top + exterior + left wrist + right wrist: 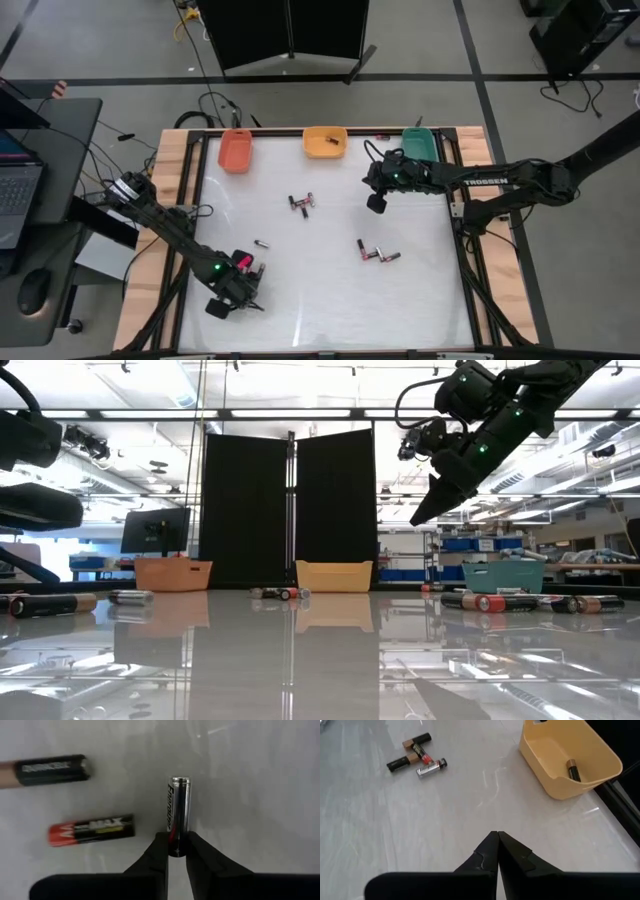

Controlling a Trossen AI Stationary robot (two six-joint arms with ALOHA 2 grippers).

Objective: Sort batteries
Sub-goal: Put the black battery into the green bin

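Observation:
My left gripper (240, 295) (176, 842) is near the table's near-left corner, shut on a silver battery (179, 807). Beside it lie a black-and-copper battery (50, 769) and a red-and-black one (92, 829). My right gripper (377, 204) (498, 836) hangs shut and holding nothing, high above the table (425, 515), near the yellow bin (570, 757), which holds one battery (572, 770). Loose batteries lie flat in a cluster at mid-table (302, 203) (417, 757), as a single one (261, 243), and in a cluster to the right (375, 252). My left gripper pinches the silver battery by its near end (176, 851) between the two fingertips (160, 845). The battery runs on forward past the fingers, roughly in line with them. Whether it is lifted clear or lies on the table, I cannot tell.
Three bins stand along the far edge: orange (235, 150), yellow (325, 142) and green (418, 143). Wooden frame rails (165, 200) border the white table. Bare surface lies between the battery clusters and along the near edge.

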